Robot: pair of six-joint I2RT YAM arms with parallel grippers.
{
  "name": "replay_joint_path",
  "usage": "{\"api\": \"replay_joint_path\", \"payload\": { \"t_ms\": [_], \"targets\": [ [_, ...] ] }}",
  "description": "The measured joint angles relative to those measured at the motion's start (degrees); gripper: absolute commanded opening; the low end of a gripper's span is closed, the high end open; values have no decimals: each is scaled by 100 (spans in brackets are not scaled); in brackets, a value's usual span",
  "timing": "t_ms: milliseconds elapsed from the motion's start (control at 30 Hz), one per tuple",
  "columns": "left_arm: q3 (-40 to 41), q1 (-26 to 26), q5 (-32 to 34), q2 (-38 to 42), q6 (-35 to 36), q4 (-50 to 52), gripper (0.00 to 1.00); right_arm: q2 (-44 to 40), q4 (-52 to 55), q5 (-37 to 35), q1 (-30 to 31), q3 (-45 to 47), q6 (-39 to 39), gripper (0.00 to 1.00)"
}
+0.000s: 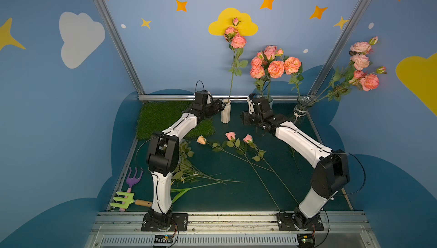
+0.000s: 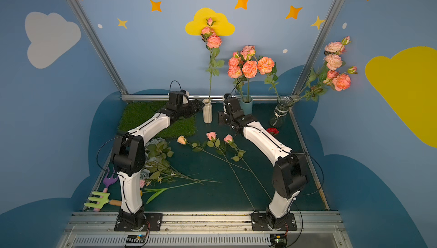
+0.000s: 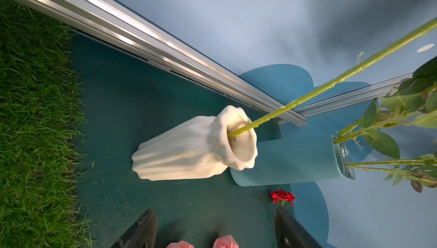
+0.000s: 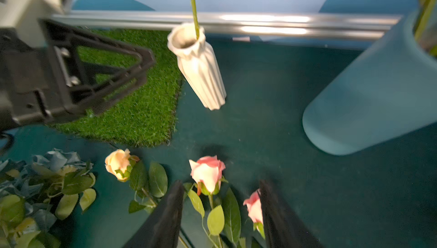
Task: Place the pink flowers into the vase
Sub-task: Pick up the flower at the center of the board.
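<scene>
**Left gripper** [image 3: 215, 211]: hovering just beside the white vase [image 3: 189, 150], on its grass mat [image 1: 165, 116] side, gaping wide and gripping nothing.

**Right gripper** [image 4: 221, 184]: hanging in front of the white vase and off to its far side from the mat, likewise standing open and empty. Pointing down toward the middle pink rose [image 4: 207, 173], showing between the two fingers yet lying well below them, untouched.

**Pink flowers already placed:**
- Standing in the white vase itself, one tall pink stem [image 1: 237, 41].
- Standing in the blue vase [image 2: 246, 108], next along the back rail from the white vase, a full pink bunch [image 1: 274, 66].
- Leaning out of the glass vase [image 2: 281, 112], farthest along that rail, a pink spray [image 1: 364, 69].

**Pink flowers left:** lying flat on the table in front of the white vase, stems running toward the robot.
- The middle pink rose.
- The outer pink rose [image 4: 254, 207].
- A paler peach rose [image 4: 118, 164].

**Not for placing:** the grey-blue roses [image 2: 153, 145] and the red carnation [image 2: 272, 131], resting on the table in front of the grass mat and the glass vase respectively.

**Progress, judging from the layout:** running well past halfway, though not finishing until the loose stems are lifted and dropped in.
</scene>
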State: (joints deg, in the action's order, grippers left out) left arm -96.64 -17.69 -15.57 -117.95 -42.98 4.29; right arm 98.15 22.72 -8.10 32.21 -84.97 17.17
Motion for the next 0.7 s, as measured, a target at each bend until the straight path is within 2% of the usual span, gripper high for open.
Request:
{"api": "replay_joint_path", "payload": {
  "t_ms": [167,333,533,700],
  "targets": [
    [24,-2,66,57,11,42,78,-343,824,-232,26,407,120,53],
    [402,-66,245,450,26,103,78,-999,1506,-328,31,903,216,53],
    [1054,-437,881,1335,66,409,78,-1722,1917,-13,85,1722,302,50],
    [1840,-885,1353,2192,9,546,78,-1818,1965,284,92,2326,387,40]
  ]
}}
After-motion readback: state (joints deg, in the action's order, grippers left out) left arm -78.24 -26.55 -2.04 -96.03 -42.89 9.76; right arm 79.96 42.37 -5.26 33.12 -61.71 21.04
